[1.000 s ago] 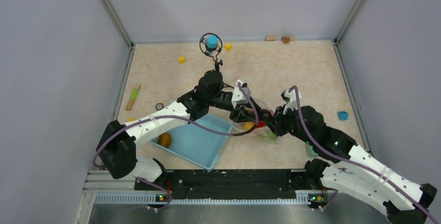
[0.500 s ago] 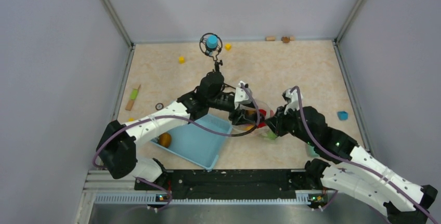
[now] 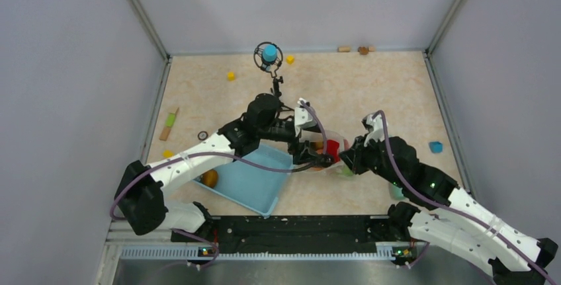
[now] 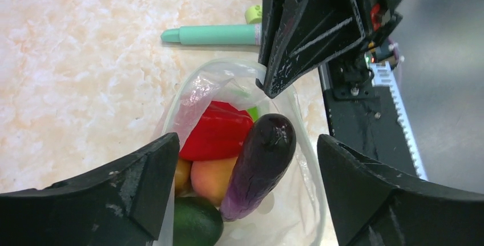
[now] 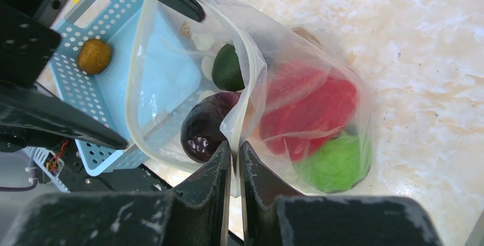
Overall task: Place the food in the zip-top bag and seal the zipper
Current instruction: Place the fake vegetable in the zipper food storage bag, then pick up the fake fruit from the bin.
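Loading nearly done: bag [image 5: 337, 63], on the bench beside the basket [image 5: 74, 95], is filled with pepper [image 5: 311, 106], eggplant [image 4: 259, 163] and at least 3 other pieces. 1 brown piece [image 5: 94, 56] is not yet bagged and lies in the basket. Zipper [image 5: 258, 63] is unsealed. Right gripper [image 5: 234, 154] is clamped on the bag rim; left gripper [image 4: 245, 143] is spread apart above the mouth.

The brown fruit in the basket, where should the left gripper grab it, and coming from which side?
Take the brown fruit across its middle, straight down from above. It is round, so no side grips better, and it lies close to the basket wall near a corner, which likely blocks a sideways approach. The left gripper is open.
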Available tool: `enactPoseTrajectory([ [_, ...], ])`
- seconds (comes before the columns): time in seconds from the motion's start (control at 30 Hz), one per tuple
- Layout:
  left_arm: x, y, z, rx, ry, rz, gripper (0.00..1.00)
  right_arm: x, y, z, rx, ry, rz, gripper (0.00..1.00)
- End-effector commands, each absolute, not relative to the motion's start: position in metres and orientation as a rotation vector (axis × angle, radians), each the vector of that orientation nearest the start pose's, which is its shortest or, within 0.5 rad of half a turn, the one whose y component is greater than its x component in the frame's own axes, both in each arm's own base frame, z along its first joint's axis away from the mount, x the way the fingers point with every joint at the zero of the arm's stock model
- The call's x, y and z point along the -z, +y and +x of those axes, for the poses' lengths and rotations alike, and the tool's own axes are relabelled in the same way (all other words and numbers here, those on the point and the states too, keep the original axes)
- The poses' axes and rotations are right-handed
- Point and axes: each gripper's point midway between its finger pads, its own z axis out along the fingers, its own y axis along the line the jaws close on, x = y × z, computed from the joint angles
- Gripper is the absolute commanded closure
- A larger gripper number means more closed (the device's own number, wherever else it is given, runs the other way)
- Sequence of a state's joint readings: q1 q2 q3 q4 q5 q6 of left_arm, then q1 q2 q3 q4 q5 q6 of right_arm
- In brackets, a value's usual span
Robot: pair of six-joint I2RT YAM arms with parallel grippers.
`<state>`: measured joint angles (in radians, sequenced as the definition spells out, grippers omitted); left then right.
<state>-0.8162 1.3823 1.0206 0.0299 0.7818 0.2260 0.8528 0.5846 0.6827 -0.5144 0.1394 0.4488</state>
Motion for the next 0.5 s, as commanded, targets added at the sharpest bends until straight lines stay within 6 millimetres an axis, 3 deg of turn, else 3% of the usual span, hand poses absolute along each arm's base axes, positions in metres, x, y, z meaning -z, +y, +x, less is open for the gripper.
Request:
enactPoseTrajectory([
  [0.0, -0.273, -0.363, 0.193, 1.144, 1.412, 1.209, 0.03, -0.232, 0.175, 0.178, -0.671, 1.975, -0.24, 0.9],
  [0.13, -0.286, -0.343, 0.207, 1.108, 1.565, 0.906, 0.02, -0.236, 0.171, 0.178, -0.66, 1.97, -0.219, 0.9],
  [0.23, -0.28, -0.312, 0.224, 0.995, 1.686, 0.635, 0.03, -0.236, 0.171, 0.178, -0.661, 1.968, -0.221, 0.9],
  [0.33, -0.261, -0.263, 0.236, 0.848, 1.879, 0.268, 0.03, -0.231, 0.171, 0.18, -0.65, 1.967, -0.225, 0.9],
  [0.47, -0.221, -0.185, 0.231, 0.57, 2.046, -0.135, 0.03, -0.227, 0.174, 0.18, -0.649, 1.98, -0.245, 0.89],
])
